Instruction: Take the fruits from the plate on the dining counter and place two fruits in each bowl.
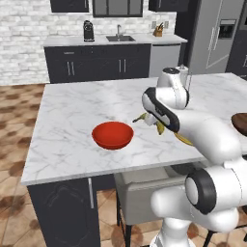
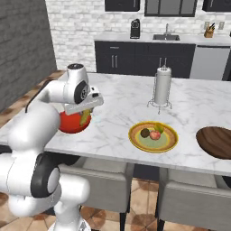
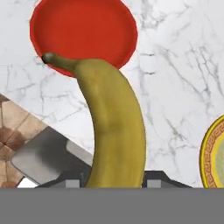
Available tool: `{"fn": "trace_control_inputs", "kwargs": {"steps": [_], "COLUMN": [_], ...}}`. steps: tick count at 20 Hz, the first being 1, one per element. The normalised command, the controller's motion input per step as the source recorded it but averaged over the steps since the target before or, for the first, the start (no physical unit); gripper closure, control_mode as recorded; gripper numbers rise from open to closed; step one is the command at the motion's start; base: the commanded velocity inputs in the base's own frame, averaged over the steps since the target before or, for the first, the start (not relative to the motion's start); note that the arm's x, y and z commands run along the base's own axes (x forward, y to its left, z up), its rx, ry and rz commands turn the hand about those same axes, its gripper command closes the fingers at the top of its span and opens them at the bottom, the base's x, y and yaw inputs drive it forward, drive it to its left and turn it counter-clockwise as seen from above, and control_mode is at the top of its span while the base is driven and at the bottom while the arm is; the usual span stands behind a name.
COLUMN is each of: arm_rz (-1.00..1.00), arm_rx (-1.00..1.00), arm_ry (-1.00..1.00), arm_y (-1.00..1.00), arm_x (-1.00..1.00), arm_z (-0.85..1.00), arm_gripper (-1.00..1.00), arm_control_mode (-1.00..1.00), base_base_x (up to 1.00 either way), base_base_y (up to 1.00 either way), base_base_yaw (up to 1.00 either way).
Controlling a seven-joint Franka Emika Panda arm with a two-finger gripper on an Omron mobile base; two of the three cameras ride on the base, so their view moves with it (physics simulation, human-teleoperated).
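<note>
You are well into the job. The gripper (image 3: pixel 112 183) is clamped on the curved yellow-green banana (image 3: pixel 114 127), which hangs in the centre of the hand view with its stem over the near rim of the glossy red bowl (image 3: pixel 83 33) at the upper left. That bowl looks empty. At the lower middle of the right base view, the yellow-rimmed round plate (image 2: pixel 168 145) holds three small fruits. The dark brown wooden bowl (image 2: pixel 216 142) at the right edge looks empty too.
</note>
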Motion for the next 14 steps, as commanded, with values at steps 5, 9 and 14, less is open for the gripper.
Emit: {"fn": "trace_control_inputs", "kwargs": {"steps": [5,9,14], "arm_rz": [0.07,-0.03,-0.01], "arm_rx": [0.0,0.0,0.0], "arm_ry": [0.21,0.14,0.17], "arm_y": [1.0,0.96,0.37], "arm_x": [0.41,0.49,0.34], "arm_z": [0.0,-0.02,-0.51], "arm_gripper": [1.0,1.0,1.0], "arm_control_mode": [-1.0,-1.0,-1.0], "base_base_x": [0.0,0.0,0.0], "base_base_y": [0.0,0.0,0.0], "base_base_yaw": [0.0,0.0,0.0]}}
